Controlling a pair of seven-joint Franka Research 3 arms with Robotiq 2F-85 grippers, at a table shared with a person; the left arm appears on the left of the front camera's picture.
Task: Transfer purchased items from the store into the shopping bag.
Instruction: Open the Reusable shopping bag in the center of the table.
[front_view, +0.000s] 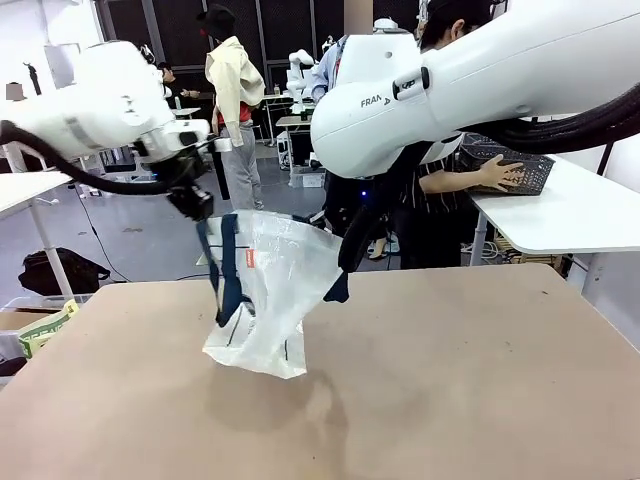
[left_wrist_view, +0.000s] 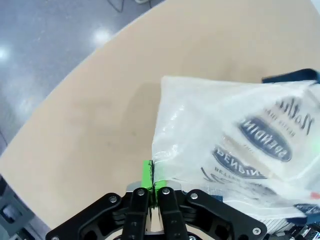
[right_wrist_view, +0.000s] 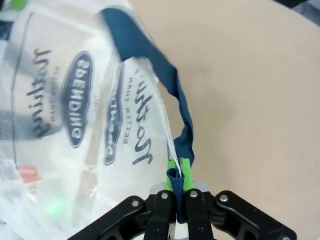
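The white shell of the right arm (front_view: 470, 80) carries black lettering. "FRAN" is legible in the front view; the characters after it cannot be made out.

The shopping bag (left_wrist_view: 225, 125) carries a dark oval logo (left_wrist_view: 265, 137) with light capitals. In the right wrist view the logo stands sideways and reads "SPENDING". In the left wrist view it reads "SPENDIN", and a second oval showing through the film reads "PENDIN".

Dark script lettering (left_wrist_view: 295, 115) beside the logo begins "Noth"; the remaining letters are uncertain.

A small red label (right_wrist_view: 30, 172) sits on the bag; its print is too small to read.
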